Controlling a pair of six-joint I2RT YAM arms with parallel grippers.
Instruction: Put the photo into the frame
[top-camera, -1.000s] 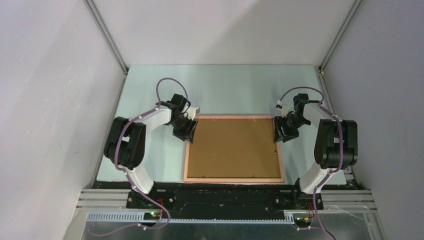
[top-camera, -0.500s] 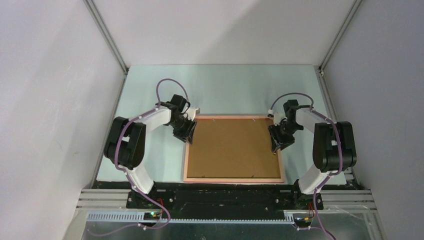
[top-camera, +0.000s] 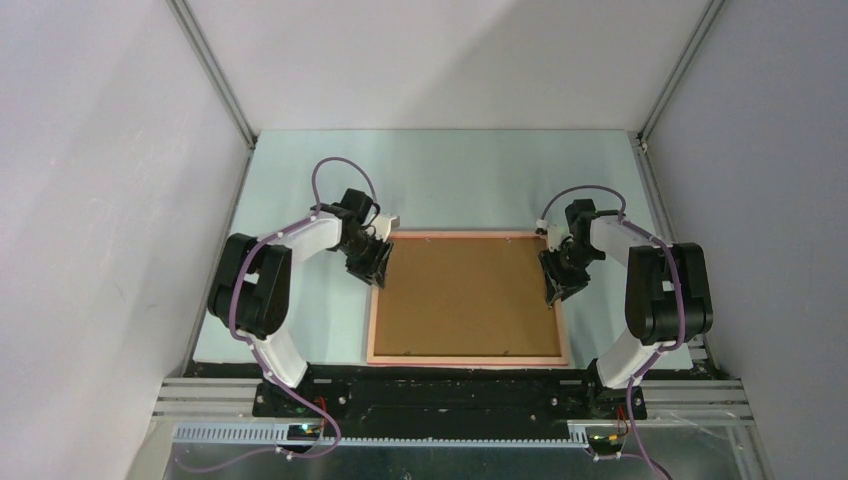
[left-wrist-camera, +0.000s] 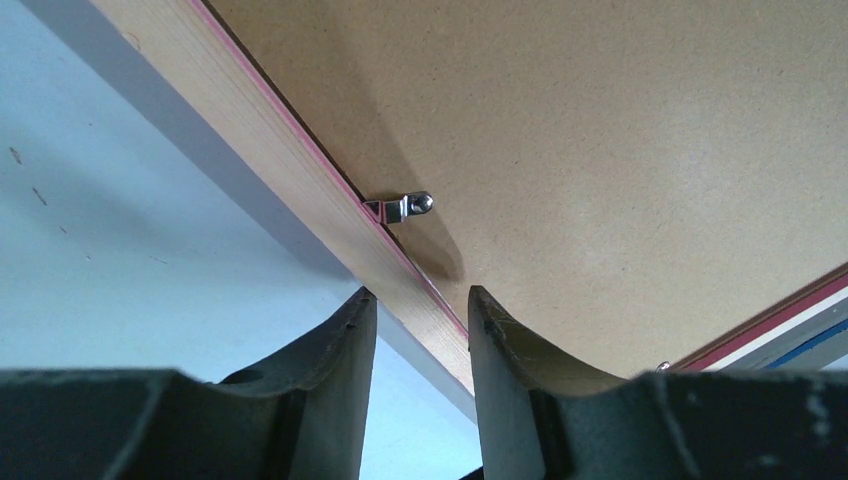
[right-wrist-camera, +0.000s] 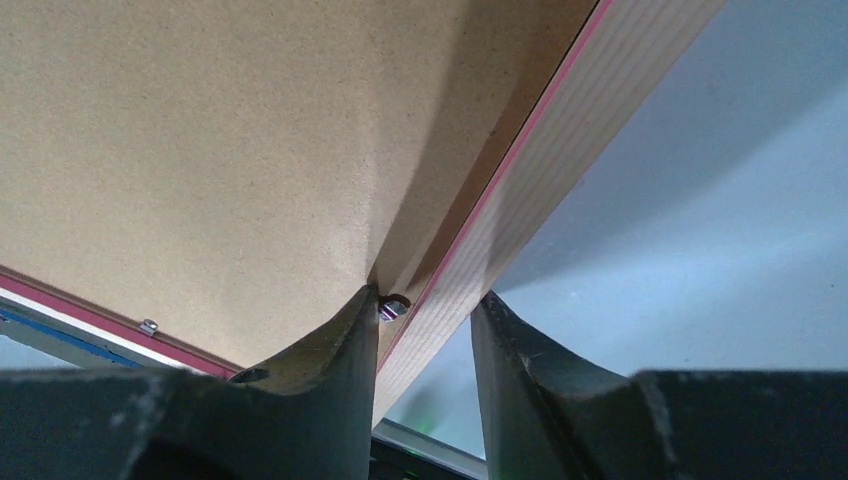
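At centre, my left pincer (top-camera: 378, 273) and right pincer (top-camera: 555, 290) clamp the thin salmon-pink frame (top-camera: 465, 358) by its side rails; the brown backing board (top-camera: 465, 295) hides what lies beneath.

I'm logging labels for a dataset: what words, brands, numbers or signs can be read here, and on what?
None: no text can be read in any view.
The frame, its brown backing board and the metal clip carry no print, label or number.

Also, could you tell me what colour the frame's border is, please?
Salmon-pink frame, clearest from the top view.
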